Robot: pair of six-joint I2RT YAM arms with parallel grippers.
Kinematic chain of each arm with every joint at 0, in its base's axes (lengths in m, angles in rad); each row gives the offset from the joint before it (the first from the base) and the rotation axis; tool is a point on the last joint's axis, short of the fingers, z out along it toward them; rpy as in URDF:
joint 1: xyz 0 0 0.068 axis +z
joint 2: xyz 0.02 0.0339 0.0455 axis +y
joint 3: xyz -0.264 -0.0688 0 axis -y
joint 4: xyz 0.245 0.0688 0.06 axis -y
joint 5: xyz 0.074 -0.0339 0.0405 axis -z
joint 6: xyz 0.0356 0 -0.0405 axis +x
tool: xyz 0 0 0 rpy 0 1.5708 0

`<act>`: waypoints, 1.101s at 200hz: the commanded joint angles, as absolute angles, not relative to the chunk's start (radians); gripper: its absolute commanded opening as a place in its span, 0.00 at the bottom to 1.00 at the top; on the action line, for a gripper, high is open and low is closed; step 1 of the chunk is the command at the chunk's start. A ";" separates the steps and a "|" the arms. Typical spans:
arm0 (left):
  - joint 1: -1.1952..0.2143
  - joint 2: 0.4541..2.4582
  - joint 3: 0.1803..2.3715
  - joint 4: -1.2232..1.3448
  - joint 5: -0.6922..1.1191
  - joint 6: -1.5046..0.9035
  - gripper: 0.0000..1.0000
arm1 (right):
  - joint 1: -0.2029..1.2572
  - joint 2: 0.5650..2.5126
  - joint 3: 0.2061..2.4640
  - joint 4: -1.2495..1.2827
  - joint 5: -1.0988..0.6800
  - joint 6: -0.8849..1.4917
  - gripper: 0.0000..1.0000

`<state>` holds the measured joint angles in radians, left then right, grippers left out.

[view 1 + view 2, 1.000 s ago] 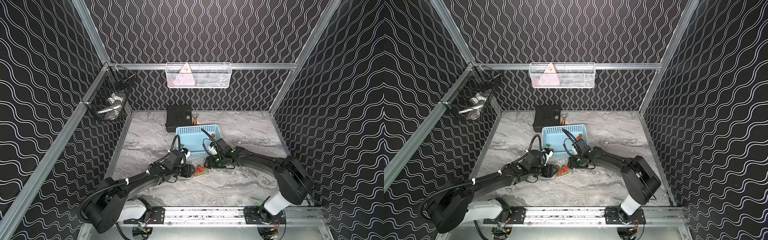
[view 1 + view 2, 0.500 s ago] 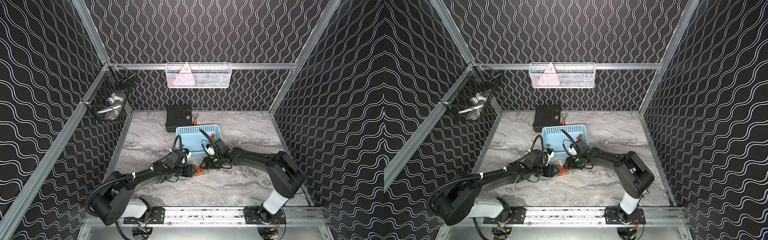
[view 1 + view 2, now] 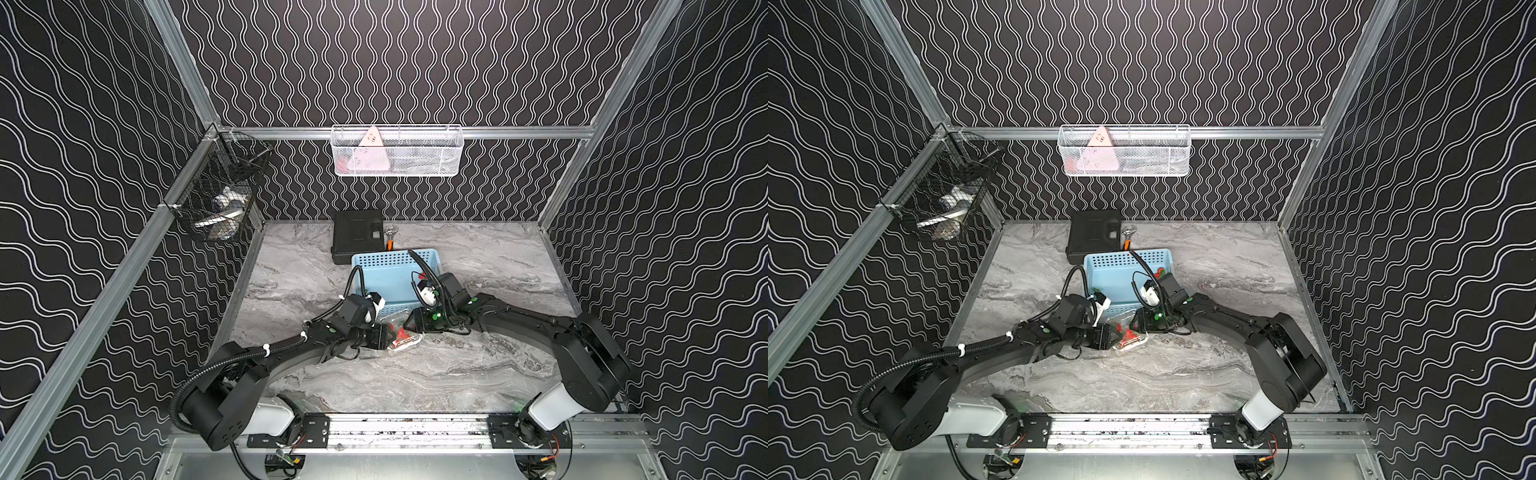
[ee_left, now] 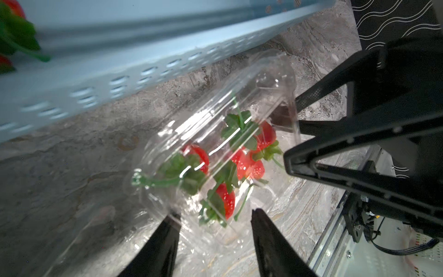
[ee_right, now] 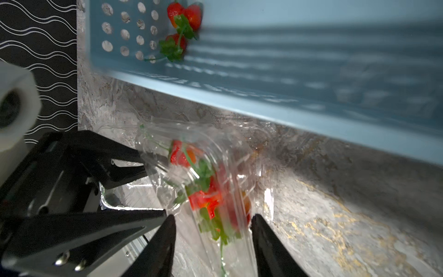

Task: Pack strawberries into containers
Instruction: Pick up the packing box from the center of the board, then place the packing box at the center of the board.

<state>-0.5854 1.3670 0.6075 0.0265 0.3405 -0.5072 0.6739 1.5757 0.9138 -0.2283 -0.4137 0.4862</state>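
Left wrist view: I'm gripping the clear box (image 4: 215, 148), lying lengthwise left-right, with my left gripper (image 4: 213, 213); right gripper (image 5: 212, 217) straddling it, grip unclear.

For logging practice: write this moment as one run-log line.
left gripper: astride container | right gripper: astride same container | strawberries: several inside | blue basket: holds more
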 commanded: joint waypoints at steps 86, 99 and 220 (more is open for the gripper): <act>-0.776 1.709 0.881 0.182 0.396 -0.513 0.53 | 0.490 1.305 0.709 -0.339 -0.390 0.534 0.52; -0.788 1.748 0.926 0.178 0.405 -0.508 0.53 | 0.432 1.275 0.693 -0.371 -0.381 0.529 0.52; -0.854 1.950 1.207 0.132 0.446 -0.477 0.53 | 0.196 1.179 0.648 -0.429 -0.457 0.477 0.52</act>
<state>-0.8417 1.9026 1.1748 0.0734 0.3672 -0.4953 0.2176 1.1740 0.6434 -0.4526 -0.4046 0.5037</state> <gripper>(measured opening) 0.534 0.520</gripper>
